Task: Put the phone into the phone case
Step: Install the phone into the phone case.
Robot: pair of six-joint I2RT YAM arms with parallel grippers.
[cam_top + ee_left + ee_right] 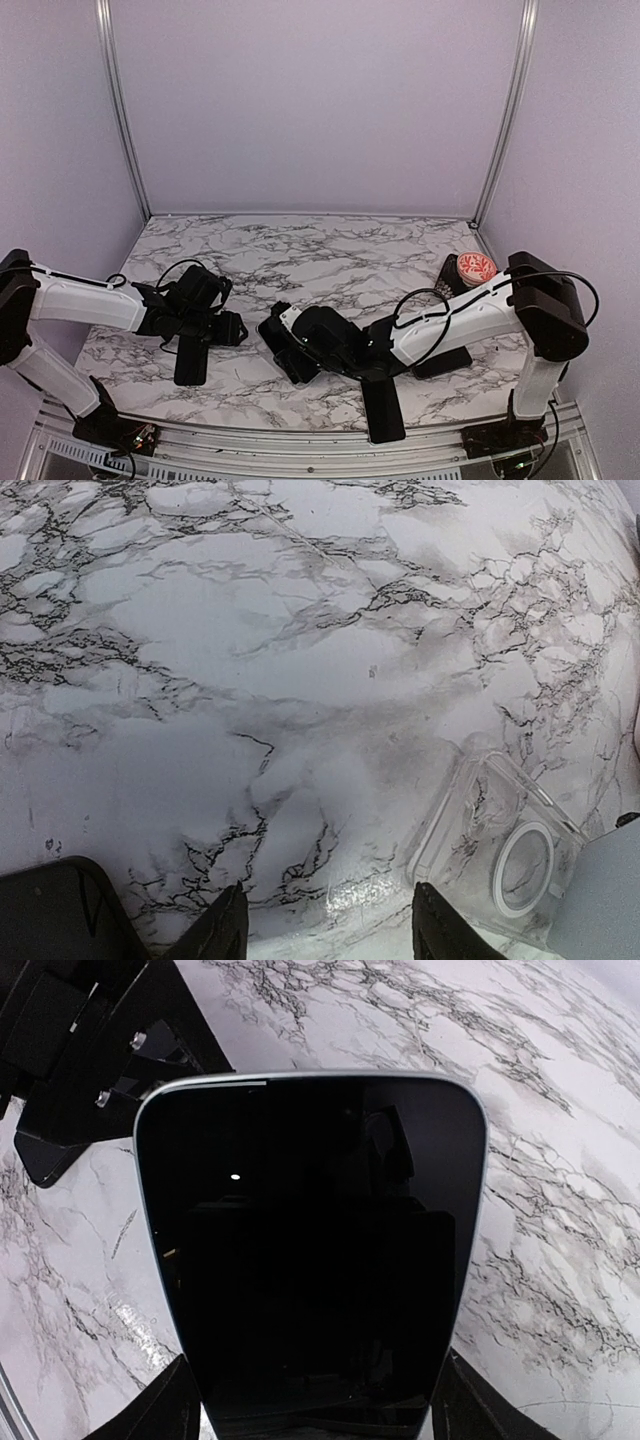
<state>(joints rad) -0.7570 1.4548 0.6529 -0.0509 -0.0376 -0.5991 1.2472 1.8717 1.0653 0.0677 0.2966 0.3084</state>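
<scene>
The phone (310, 1260) is gripped across its width by the right gripper (318, 1385), screen toward the wrist camera, long axis set along the fingers, free end pointed at the left arm (80, 1050); the left gripper (330, 925) is held apart, nothing between, over the table (250, 680); the case (500, 855) is laid flat just beside it; a disc (476, 266) is seen well apart

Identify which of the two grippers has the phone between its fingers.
The right gripper: the dark phone fills the gap between its fingers. The left gripper is open and empty, with the clear case lying beside it.
</scene>
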